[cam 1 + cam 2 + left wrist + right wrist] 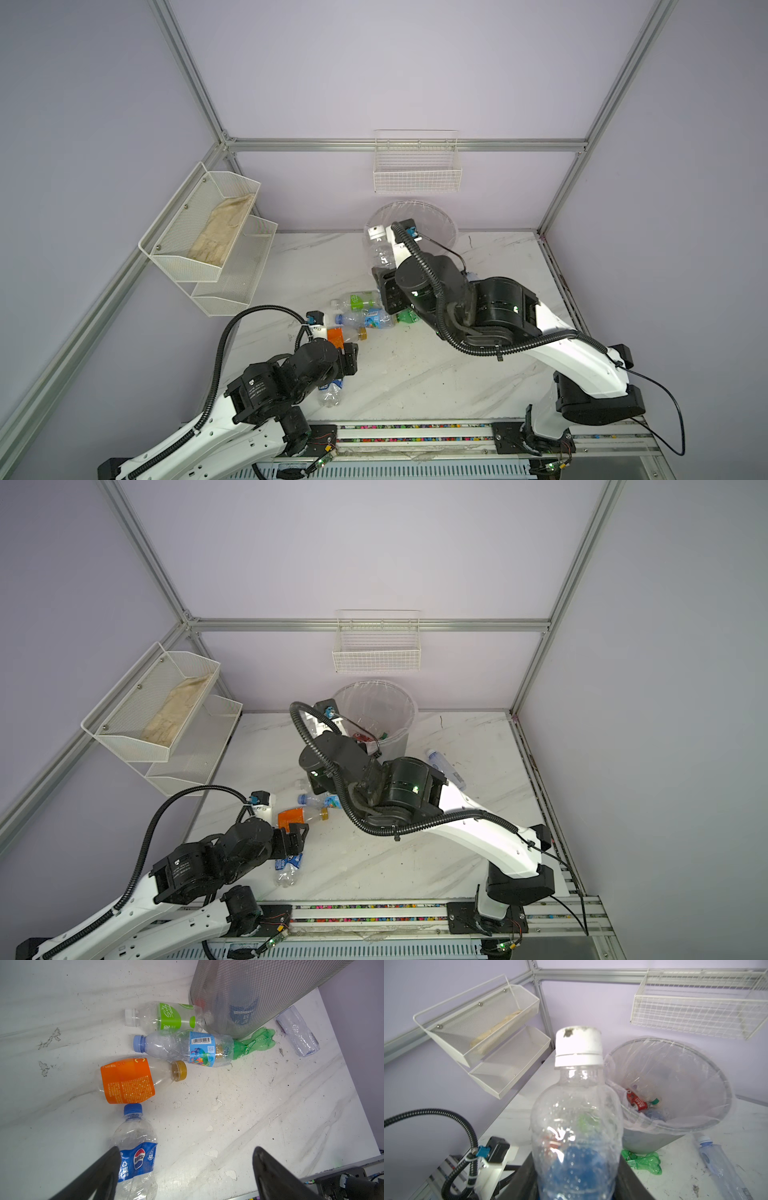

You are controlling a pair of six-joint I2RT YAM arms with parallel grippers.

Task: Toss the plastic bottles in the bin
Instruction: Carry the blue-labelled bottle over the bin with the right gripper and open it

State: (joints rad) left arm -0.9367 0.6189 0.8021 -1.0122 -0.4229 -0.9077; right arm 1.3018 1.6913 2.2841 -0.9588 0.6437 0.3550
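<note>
Count: one bin; seven plastic bottles outside it, six lying on the table and one gripped, plus at least one red-label bottle down inside. Right gripper jaws are clamped on the body of the white-capped bottle, cap pointing away from them, bin mouth just beyond and off to one side. Left gripper jaws are spread wide, holding nothing: Pepsi bottle lies on the table well below them, orange-label bottle just past its cap, and green-label bottle, blue-label bottle, crushed green bottle and clear bottle are further ahead.

Bottles on table: six. Bin: one.
</note>
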